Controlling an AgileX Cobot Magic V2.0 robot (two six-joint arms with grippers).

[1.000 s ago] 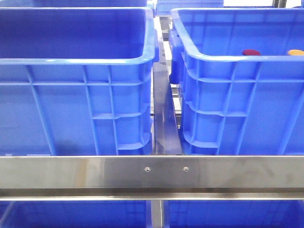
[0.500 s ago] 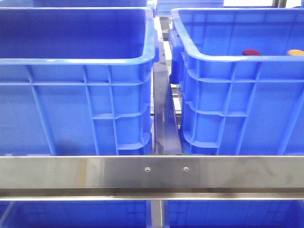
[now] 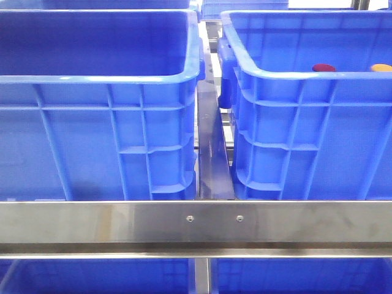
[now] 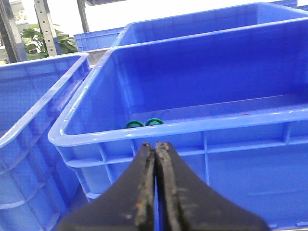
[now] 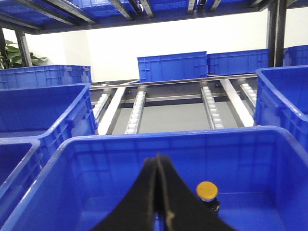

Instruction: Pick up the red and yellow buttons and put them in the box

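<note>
In the front view the red button [image 3: 323, 67] and the yellow button [image 3: 381, 67] peek over the near rim of the right-hand crate, the box [image 3: 306, 122], which has a ribbed inner wall. Neither gripper shows in that view. In the right wrist view my right gripper [image 5: 159, 157] is shut and empty, hovering over the box [image 5: 168, 135]. There the yellow button [image 5: 207, 190] sits on a black base on the floor, beside the fingers. The red button is hidden there. My left gripper [image 4: 156, 144] is shut and empty, just outside another blue crate [image 4: 202, 126].
A second blue crate [image 3: 92, 122] with a smooth dark inside stands left of the box, with a narrow metal gap [image 3: 211, 153] between them. A steel rail [image 3: 196, 223] crosses the front. Two green rings [image 4: 145, 122] lie in the crate by the left gripper. More crates and roller tracks [image 5: 211, 108] lie behind.
</note>
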